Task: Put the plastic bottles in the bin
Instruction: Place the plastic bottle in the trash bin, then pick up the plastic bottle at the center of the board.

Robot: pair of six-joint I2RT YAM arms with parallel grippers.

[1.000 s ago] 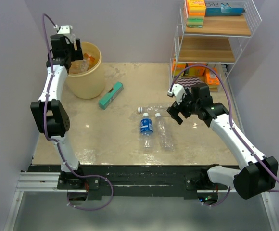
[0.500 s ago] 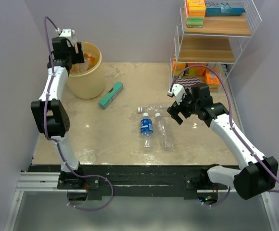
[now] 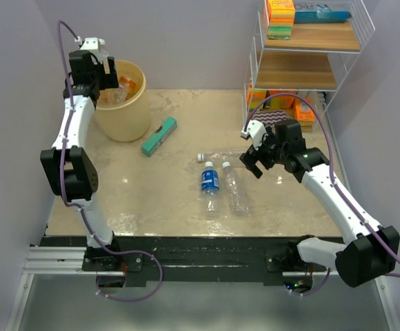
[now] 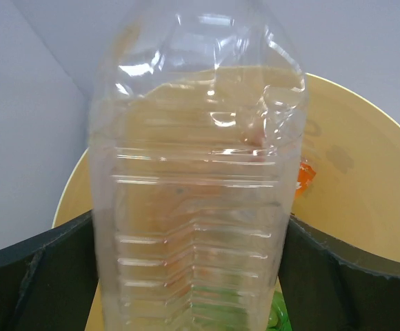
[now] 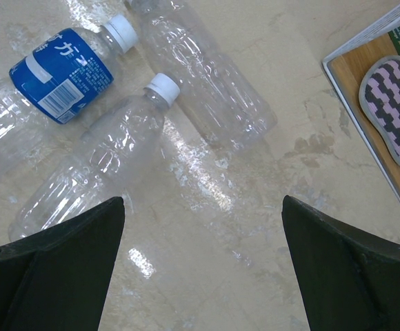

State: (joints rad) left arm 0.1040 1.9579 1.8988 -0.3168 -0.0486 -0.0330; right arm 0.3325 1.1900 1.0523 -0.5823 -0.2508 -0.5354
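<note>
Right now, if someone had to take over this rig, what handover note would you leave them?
Left gripper: over the bin, with a dented clear bottle between its fingers. Whether it is gripped or just let go, I cannot tell.
Right gripper: open and empty, hovering above the bottles on the table.
Done: the bin already holds bottles; orange and green show inside.
Left: get the dented clear bottle into the bin. Then three lie on the table: the blue-labelled bottle, the near clear bottle and the far clear bottle.
</note>
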